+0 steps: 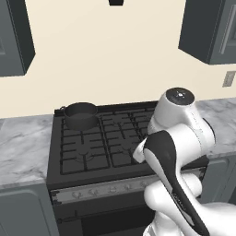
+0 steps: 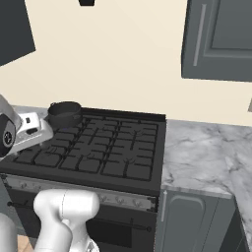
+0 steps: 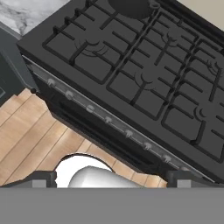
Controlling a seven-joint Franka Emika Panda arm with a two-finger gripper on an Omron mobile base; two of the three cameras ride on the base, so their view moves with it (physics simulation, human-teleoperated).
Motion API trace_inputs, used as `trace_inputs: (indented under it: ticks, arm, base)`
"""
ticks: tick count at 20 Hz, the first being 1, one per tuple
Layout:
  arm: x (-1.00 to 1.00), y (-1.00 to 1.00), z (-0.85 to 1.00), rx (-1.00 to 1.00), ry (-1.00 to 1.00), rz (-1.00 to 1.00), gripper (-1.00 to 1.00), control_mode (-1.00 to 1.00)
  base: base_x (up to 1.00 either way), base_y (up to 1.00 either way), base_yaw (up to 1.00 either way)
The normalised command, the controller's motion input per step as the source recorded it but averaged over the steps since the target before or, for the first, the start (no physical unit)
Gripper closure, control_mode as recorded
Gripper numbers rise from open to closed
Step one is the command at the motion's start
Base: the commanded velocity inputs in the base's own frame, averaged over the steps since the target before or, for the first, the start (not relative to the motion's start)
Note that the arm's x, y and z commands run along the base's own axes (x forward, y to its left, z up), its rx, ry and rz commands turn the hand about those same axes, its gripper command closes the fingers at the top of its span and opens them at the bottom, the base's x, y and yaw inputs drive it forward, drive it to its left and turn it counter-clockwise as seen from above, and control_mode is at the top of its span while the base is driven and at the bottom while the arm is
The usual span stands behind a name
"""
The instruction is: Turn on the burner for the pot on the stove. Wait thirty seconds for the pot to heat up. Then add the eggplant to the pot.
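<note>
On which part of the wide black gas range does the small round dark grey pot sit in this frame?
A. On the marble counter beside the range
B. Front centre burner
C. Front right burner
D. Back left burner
D: the small round dark grey pot sits on the far left corner grate of the wide black gas range, next to the cream wall, as the right base view also shows.

**Surroundings: Fixtures and Surfaces**

Grey-veined marble counter [image 2: 206, 147] runs along both sides of the range. Dark grey wall cabinets [image 2: 219, 39] hang against a cream wall [image 1: 110, 55]. A base cabinet door [image 2: 189, 221] sits below the counter. A wall outlet [image 1: 228, 79] is mounted above the counter. Wood plank floor [image 3: 30, 131] lies in front.
</note>
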Motion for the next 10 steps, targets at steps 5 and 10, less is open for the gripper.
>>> trace_inputs:
  ticks: [5,10]
  arm:
    - [0.00,0.00,0.00,0.00,0.00,0.00,-1.00,-1.00]
    - [0.00,0.00,0.00,0.00,0.00,0.00,-1.00,-1.00]
  base:
    - [0.00,0.00,0.00]
    - [0.00,0.00,0.00]
